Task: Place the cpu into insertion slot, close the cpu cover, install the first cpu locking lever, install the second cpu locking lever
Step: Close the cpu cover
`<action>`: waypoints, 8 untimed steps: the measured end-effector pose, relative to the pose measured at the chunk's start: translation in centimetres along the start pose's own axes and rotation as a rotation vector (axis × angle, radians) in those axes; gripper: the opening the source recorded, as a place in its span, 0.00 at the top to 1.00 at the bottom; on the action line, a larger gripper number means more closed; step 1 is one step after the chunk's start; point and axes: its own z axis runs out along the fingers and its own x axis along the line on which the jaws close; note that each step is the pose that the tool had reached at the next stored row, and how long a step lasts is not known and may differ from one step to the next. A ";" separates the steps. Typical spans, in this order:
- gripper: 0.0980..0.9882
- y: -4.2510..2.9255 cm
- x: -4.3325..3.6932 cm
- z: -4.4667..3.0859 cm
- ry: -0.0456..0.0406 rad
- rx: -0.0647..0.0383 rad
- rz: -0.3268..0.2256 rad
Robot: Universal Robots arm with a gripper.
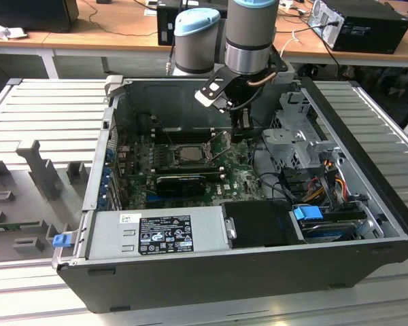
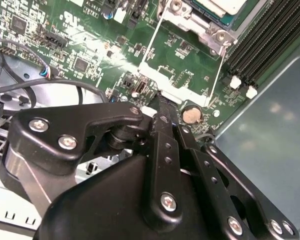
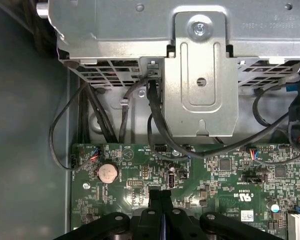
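In the exterior view the insertion slot (image 1: pixel 185 155) sits mid-board inside the open computer case. The cpu (image 2: pixel 225 5), pale-faced, lies in the slot at the edge of the second wrist view. The cpu cover (image 2: pixel 165 82), a thin silvery frame with a large window, stands swung open from the slot's edge; it also shows as the cover (image 1: pixel 221 145) on the side of the slot towards the exterior view's right. My gripper (image 2: pixel 162 105) is shut with nothing between its fingers, its tip right at the cover's free edge. The gripper (image 1: pixel 243 125) hangs over the board, and in the first wrist view the gripper (image 3: pixel 160 197) points at the green board.
A metal drive cage (image 3: pixel 200 65) with black cables (image 3: pixel 155 130) lies just beyond the board's edge. Long memory slots (image 2: pixel 270 35) run beside the socket. A coin battery (image 2: pixel 191 115) sits near the fingertip. The power supply (image 1: pixel 156 231) fills the near side. The case wall (image 1: pixel 211 102) rises behind.
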 end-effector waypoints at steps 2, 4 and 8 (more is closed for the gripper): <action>0.99 -0.13 0.00 -0.01 0.0000 0.000 0.000; 0.99 -0.34 0.00 -0.02 0.0000 0.000 0.000; 0.99 -0.48 0.00 -0.03 0.0000 0.000 0.000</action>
